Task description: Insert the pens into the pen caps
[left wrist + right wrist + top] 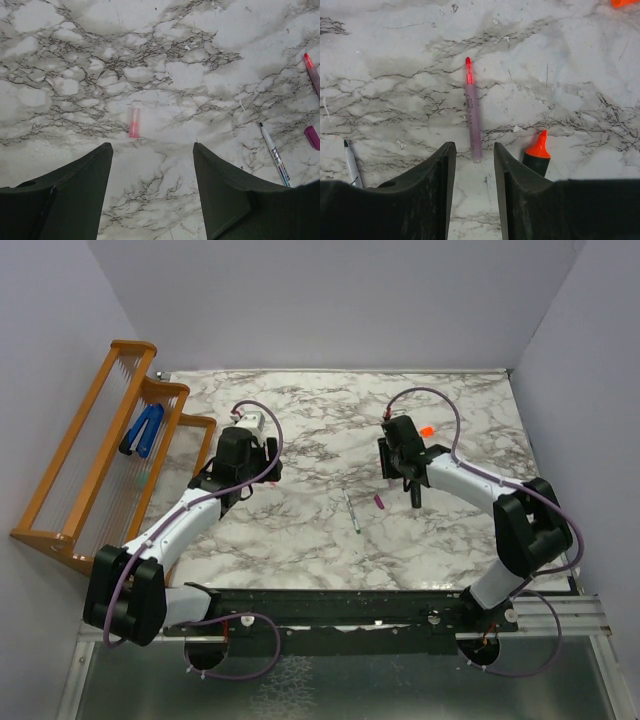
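Left wrist cam first. The left gripper [151, 147] hung over the marble table [60, 60] with its fingers [75, 195] spread wide and nothing between them. The pale pink cap [133, 122] lay flat just ahead of the gap, pretty much centred. My guess is the arm was lined up to drop onto it. Off to the right lay the white-grey pen [274, 152], with the magenta cap [312, 137] near it. The pink pen [312, 72] was further out, and none of them touched.

Right wrist cam: the right gripper [474, 147] sat low over the pink pen, which pointed straight away with its red tip at the far end. The pen's back end lay in the gap between the fingers, with a sliver of table showing on each side. So they were parted and not pinching it, as far as I could see. Going for the tail makes sense, since it leaves the tip free to go into a cap. The black marker [538, 150] poked its orange tip out just beside the right-hand finger, close enough that I'd worry about a nudge. The orange cap [624, 2] was way off in the far corner.

From above, both arms reached toward mid-table, one over a cap and one over a pen, presumably so the two could meet. No pen was in a cap. A wooden rack [100, 470] holding a blue clip [143, 430] stood at the left edge, well out of the way.
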